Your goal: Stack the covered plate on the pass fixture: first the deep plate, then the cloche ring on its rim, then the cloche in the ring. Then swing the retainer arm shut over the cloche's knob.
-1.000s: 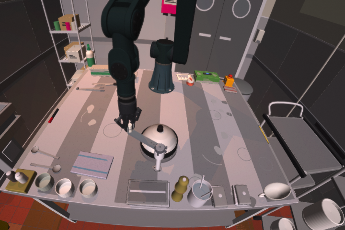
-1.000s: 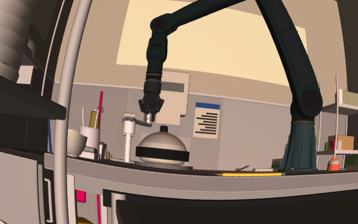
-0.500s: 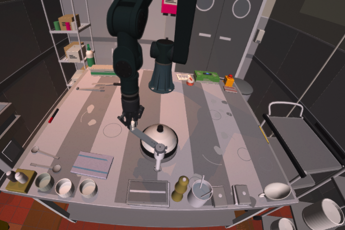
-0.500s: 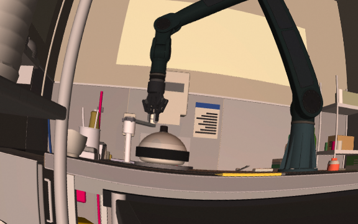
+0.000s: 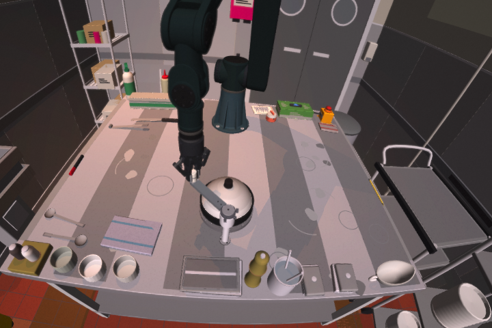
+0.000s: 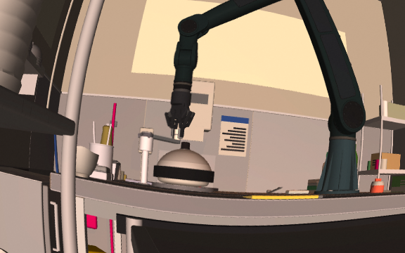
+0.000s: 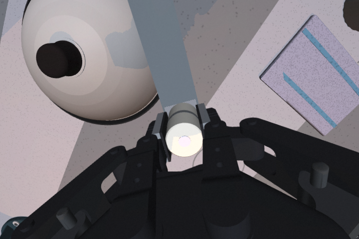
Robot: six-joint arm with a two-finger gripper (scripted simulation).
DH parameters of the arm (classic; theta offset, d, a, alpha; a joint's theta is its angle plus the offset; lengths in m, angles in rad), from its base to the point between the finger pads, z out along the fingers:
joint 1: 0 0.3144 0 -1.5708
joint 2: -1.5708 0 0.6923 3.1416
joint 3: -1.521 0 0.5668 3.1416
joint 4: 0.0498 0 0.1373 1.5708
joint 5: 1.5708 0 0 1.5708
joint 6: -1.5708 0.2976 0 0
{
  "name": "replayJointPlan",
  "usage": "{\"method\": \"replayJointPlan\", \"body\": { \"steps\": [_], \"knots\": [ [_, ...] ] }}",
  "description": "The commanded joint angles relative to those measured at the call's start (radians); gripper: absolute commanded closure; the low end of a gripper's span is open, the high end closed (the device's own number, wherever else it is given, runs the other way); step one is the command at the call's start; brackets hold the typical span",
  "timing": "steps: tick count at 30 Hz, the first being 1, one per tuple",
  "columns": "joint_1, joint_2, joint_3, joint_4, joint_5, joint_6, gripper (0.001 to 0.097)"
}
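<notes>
The cream cloche point(image 5: 226, 200) with its black knob point(image 5: 228, 183) sits in the dark cloche ring point(image 6: 183, 174) at the middle of the table, and the plate underneath is hidden. The grey retainer arm point(image 5: 208, 196) runs out from its post point(image 5: 226, 224) at the near side of the stack, passing left of the knob over the cloche's edge. My gripper point(image 7: 183, 124) is clamped on the pale cylindrical handle point(image 7: 183, 132) at the arm's free end, just left of and behind the cloche point(image 7: 87, 59).
Three small bowls point(image 5: 94, 267) stand along the near edge, with a striped cloth point(image 5: 132, 234), a tray point(image 5: 211, 274), a pepper mill point(image 5: 257, 268) and a cup point(image 5: 286, 274). Two spoons lie at the near left. The robot base point(image 5: 231, 100) stands behind.
</notes>
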Motion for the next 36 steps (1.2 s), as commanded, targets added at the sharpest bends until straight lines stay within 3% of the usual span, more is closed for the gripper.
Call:
{"method": "replayJointPlan", "body": {
  "steps": [1,36],
  "knots": [
    [0.001,-0.002,-0.001,0.000,0.001,0.001,0.0901],
    [0.047,-0.044,-0.061,-0.019,0.001,0.047,0.0901]
  ]
}}
